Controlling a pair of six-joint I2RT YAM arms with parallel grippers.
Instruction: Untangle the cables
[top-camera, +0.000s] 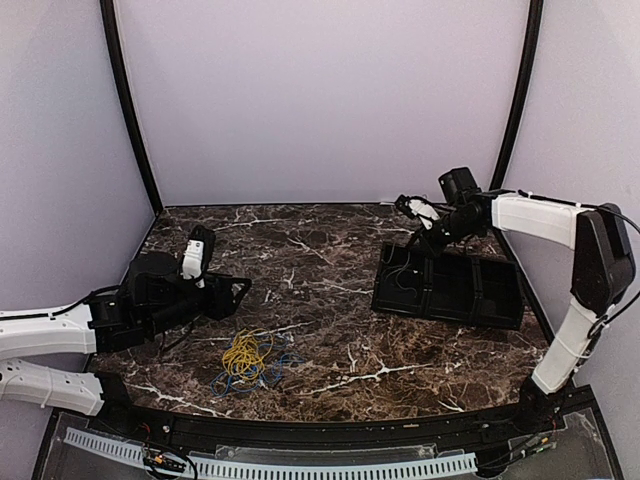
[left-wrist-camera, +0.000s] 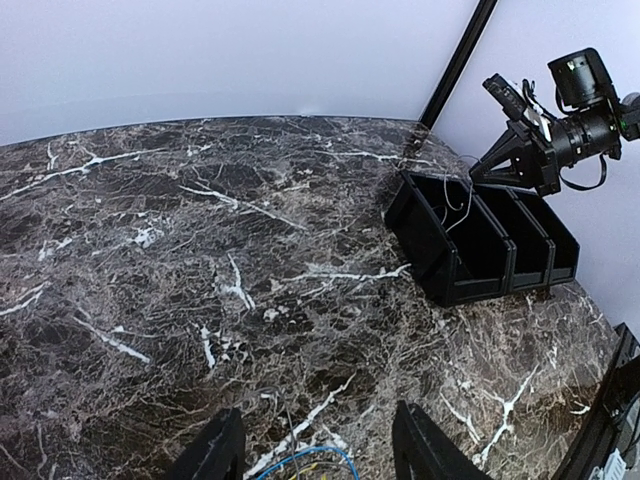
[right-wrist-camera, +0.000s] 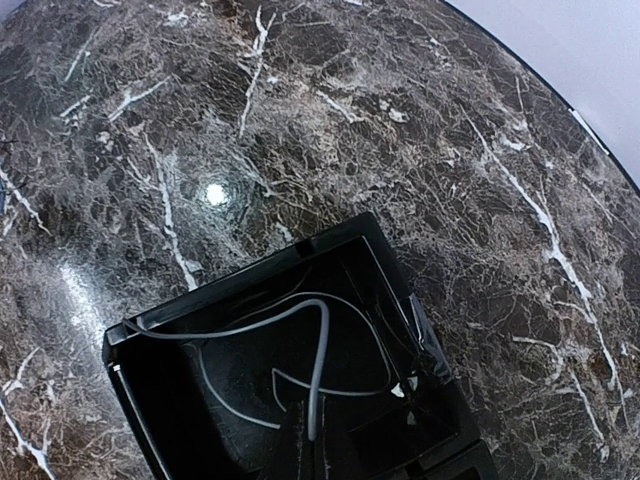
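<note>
Heap of yellow and blue cables (top-camera: 247, 360) on the table (top-camera: 320, 250), pale grey cable (right-wrist-camera: 240, 327) in the bin (top-camera: 445, 312).

On the dark marble, the yellow and blue cables lie in loose tangled loops near the front edge, left of centre. The left gripper (left-wrist-camera: 315, 452) hangs above the far side of that heap. Its fingers (left-wrist-camera: 212, 455) are about half open and grip nothing, and a bit of blue and yellow loop shows on the marble below the gap. The pale grey cable hangs from the right gripper into the end compartment of the black three-part bin on the right side, well apart from the heap. The right gripper (top-camera: 408, 207) hovers over that bin's far corner, closed tight. It pinches the pale grey cable.
</note>
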